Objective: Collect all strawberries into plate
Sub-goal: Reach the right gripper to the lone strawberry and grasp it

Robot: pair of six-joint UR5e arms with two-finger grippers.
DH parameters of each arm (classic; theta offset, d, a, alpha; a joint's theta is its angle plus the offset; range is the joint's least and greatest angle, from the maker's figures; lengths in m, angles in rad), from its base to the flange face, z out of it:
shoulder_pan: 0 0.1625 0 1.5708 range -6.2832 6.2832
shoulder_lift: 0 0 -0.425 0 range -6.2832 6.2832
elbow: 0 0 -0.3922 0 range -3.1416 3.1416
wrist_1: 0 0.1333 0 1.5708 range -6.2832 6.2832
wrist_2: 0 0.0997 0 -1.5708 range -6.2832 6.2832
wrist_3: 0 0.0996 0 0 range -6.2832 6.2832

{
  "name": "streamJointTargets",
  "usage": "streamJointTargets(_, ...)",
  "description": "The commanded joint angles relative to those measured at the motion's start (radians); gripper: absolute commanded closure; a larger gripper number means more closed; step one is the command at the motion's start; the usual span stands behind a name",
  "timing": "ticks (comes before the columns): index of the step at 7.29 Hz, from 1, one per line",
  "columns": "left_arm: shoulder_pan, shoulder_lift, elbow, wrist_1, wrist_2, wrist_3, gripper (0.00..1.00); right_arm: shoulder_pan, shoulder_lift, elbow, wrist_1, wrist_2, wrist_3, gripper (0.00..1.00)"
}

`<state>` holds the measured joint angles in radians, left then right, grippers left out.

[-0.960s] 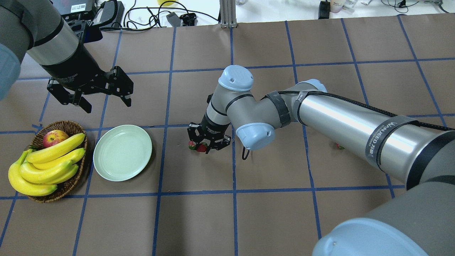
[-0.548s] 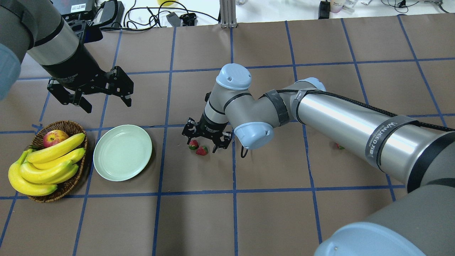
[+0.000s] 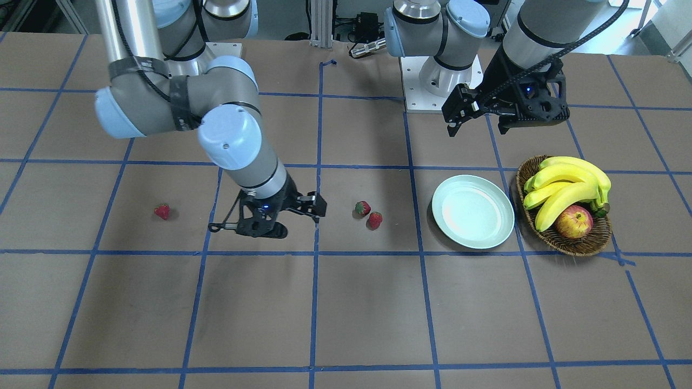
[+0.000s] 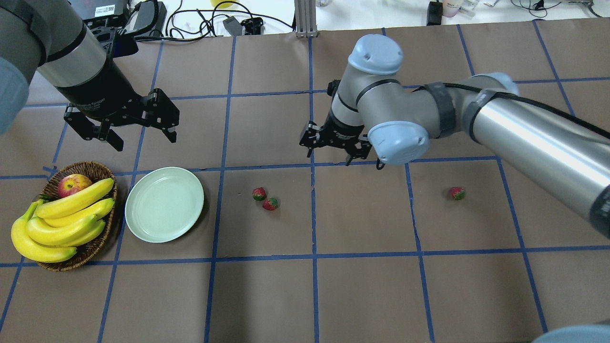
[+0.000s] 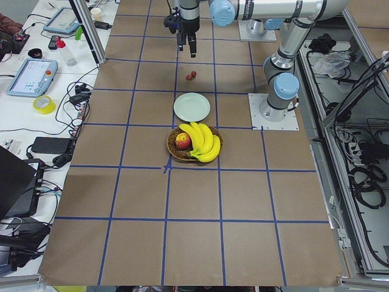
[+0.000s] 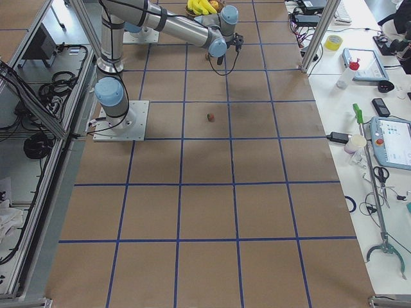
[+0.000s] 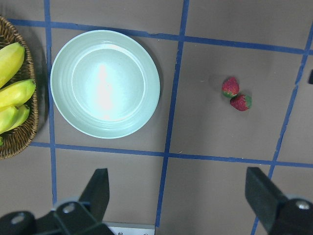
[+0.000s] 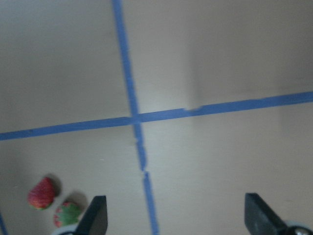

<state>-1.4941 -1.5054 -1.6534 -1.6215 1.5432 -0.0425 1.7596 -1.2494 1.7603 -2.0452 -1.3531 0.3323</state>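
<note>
Clock directions as in the overhead view.

Brown papered table (image 4: 267, 295) with a blue tape grid. Right arm (image 4: 524, 138) comes in from 3 o'clock, left arm (image 4: 71, 62) from 10 o'clock. Wicker basket (image 4: 95, 247) at the 9 o'clock edge holds bananas (image 4: 62, 219) and an apple (image 4: 74, 185). Plate (image 4: 164, 205) sits just beside the basket at its 3 o'clock, nothing in it.

Left gripper (image 4: 144, 141) hangs above the table at the plate's 11 o'clock, fingers spread wide, holding nothing. Right gripper (image 4: 330, 157) is also spread and holds nothing, off the table at 2 o'clock of the strawberry pair.

All strawberries are on the table, none in the plate. Upper strawberry (image 4: 259, 194) and lower strawberry (image 4: 270, 204) lie just beside each other at the plate's 3 o'clock. Lone strawberry (image 4: 457, 193) is well apart from them at their 3 o'clock.
</note>
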Motion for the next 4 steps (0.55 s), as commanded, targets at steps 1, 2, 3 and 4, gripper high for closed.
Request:
streamJointTargets(1,0.000,0.001,0.000,0.000,0.000,0.000,0.00,-0.164,-0.077,0.033,0.117,-0.136,-0.263,0.00)
streamJointTargets(2,0.000,0.001,0.001,0.000,0.000,0.000,0.00,-0.227,-0.088,0.060,0.115,-0.164,-0.376,0.00)
streamJointTargets(3,0.003,0.001,0.001,-0.001,-0.002,0.003,0.00,-0.294,-0.091,0.088,0.114,-0.181,-0.494,0.00)
streamJointTargets(4,0.005,0.001,0.000,-0.001,-0.002,0.003,0.00,-0.365,-0.093,0.135,0.115,-0.185,-0.556,0.00)
